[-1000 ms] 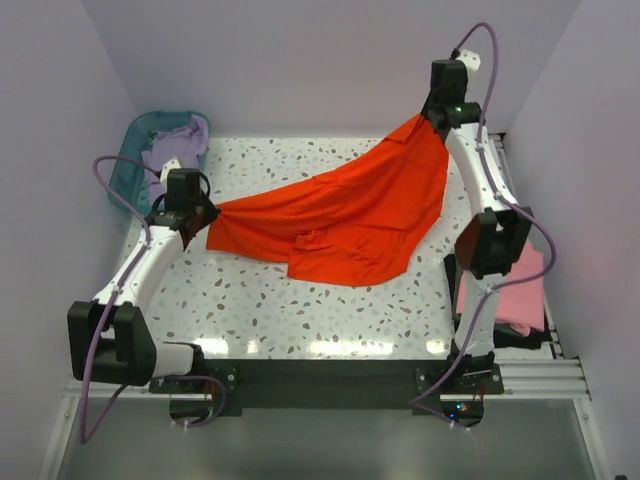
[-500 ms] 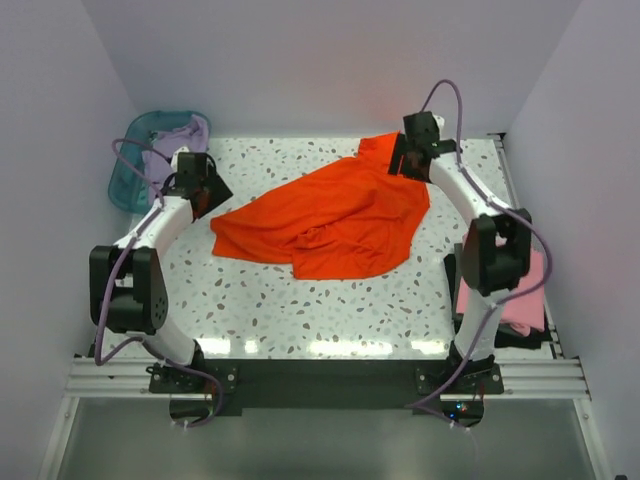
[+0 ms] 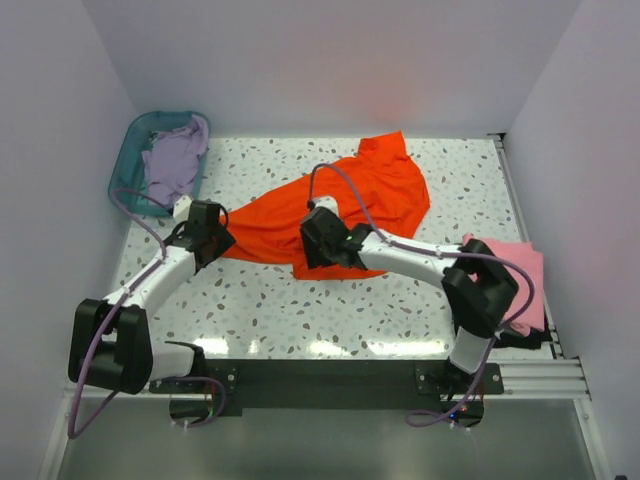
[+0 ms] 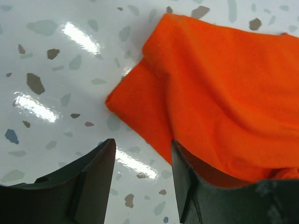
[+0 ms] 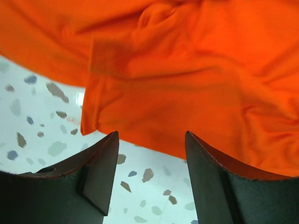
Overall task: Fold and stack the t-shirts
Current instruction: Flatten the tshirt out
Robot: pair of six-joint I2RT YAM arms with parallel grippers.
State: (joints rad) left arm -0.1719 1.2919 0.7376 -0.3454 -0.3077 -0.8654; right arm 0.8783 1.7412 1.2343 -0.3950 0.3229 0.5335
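Note:
The orange-red t-shirt (image 3: 370,195) lies rumpled on the speckled table, running from the middle left to the far centre. My left gripper (image 3: 220,243) hovers open at the shirt's left corner (image 4: 140,98). Its jaws (image 4: 142,151) stand apart over bare table, the right finger at the cloth's edge. My right gripper (image 3: 310,252) hangs open at the shirt's near edge, its jaws (image 5: 152,140) empty with orange cloth (image 5: 196,70) just beyond them. A pink t-shirt (image 3: 512,275) lies at the right edge. A lavender t-shirt (image 3: 175,160) fills the basket.
The teal plastic basket (image 3: 122,165) stands at the far left corner. White walls close in the table at the back and on both sides. The right arm's elbow (image 3: 480,290) stands just beside the pink shirt.
Both grippers opened and let go of the orange shirt, which dropped from its stretched hang onto the table. Both arms then came down to its near edge, the right one swinging far to the left.

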